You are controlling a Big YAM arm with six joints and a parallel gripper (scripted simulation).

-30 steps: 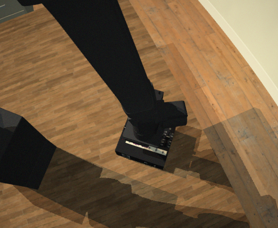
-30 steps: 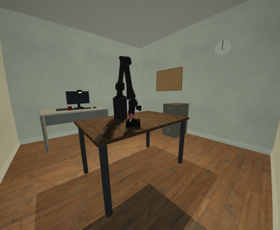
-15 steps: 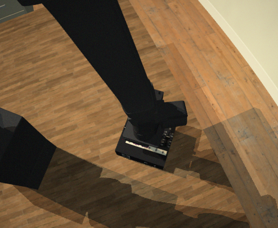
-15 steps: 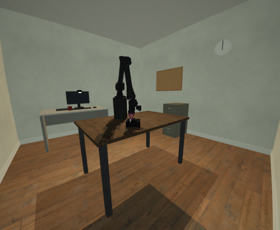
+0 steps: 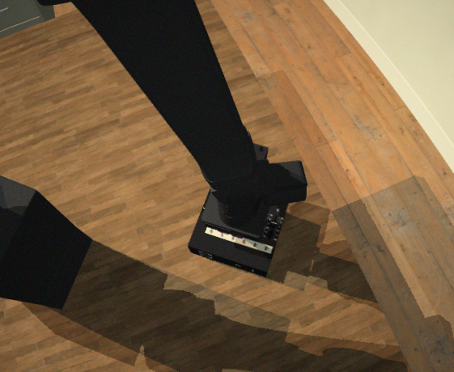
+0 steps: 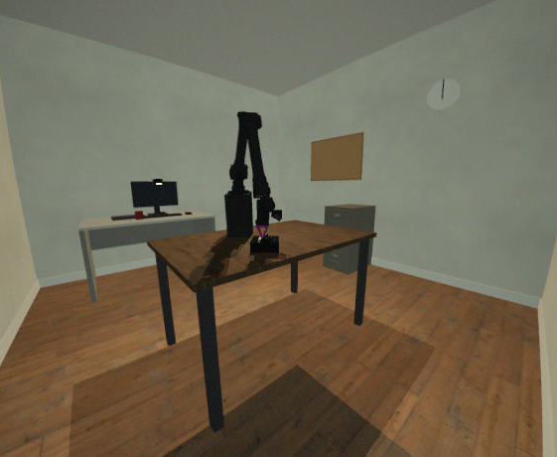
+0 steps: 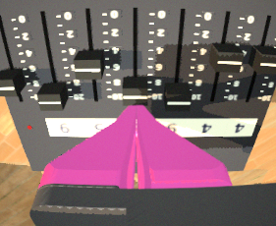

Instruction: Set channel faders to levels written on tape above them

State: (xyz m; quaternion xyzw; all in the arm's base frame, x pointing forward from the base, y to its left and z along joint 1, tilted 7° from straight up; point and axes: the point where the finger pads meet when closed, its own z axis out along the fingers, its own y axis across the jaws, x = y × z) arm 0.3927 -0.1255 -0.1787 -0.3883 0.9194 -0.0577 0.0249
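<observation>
Top view: black arm (image 5: 173, 81) comes in from upper left and ends over the lighting desk (image 5: 230, 252), covering most of its panel. Desk sits flat on the wooden table (image 5: 80, 154), near the table's right edge. White tape strip (image 5: 238, 241) shows along the desk's near side, digits too small to read. A few fader caps (image 5: 276, 224) peek out at the right of the wrist. Arm's base block (image 5: 27, 251) is at the left edge.

Exterior view: desk (image 6: 264, 244) stands on the table (image 6: 212, 258), just beside the arm's pedestal (image 6: 237, 214). Arm folds up high, then drops straight down; gripper (image 6: 261, 231) with magenta fingers points down at the desk. Background: second table with monitor (image 6: 154, 194), filing cabinet (image 6: 348, 224), cork board (image 6: 337, 156), wall clock (image 6: 443, 93).

Wrist view: gripper (image 7: 137, 116) fingers are pressed together, nothing between them, tips forming one point. Tip sits right at the near edge of the channel 4 fader cap (image 7: 137, 89), over the tape strip (image 7: 245, 126); can't tell if it's touching. Labels read 6, a partly hidden digit, then past the fingers 6, 4, 4, left to right, upside down. Master cap (image 7: 8, 82), cap 6 (image 7: 53, 93), cap 4 and cap 3 (image 7: 178, 93) sit toward the near end of their slots; cap 5 (image 7: 88, 64), cap 2 (image 7: 228, 54) and cap 1 (image 7: 268, 58) are further up. Tape digits are partly hidden by the fingers; two 4s are legible at right.
</observation>
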